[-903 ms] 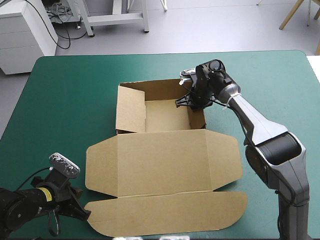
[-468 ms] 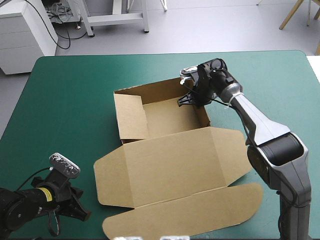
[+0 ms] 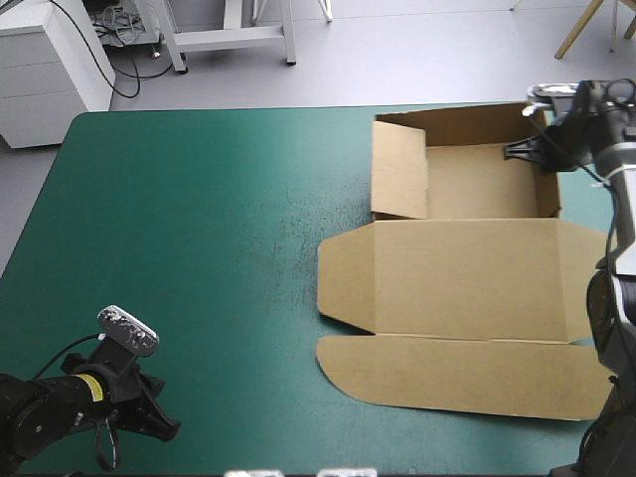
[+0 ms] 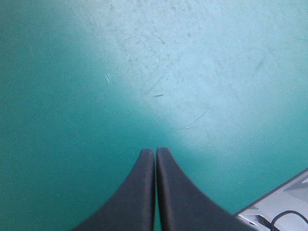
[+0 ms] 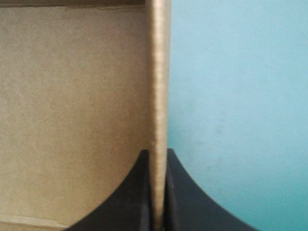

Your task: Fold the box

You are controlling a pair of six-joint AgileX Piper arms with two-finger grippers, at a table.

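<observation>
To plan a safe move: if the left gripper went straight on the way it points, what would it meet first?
Probably the bare teal-green cover; the left gripper, shut, has nothing else ahead, though how far is unclear.

Looked like a robotics lab. Showed a bare grey floor (image 3: 427, 60), a white drawer cabinet (image 3: 40, 84), loose black cables (image 3: 126, 87) trailing beside it, a white metal stand (image 3: 231, 38), and a work table (image 3: 199, 219) under a teal-green cover.
</observation>
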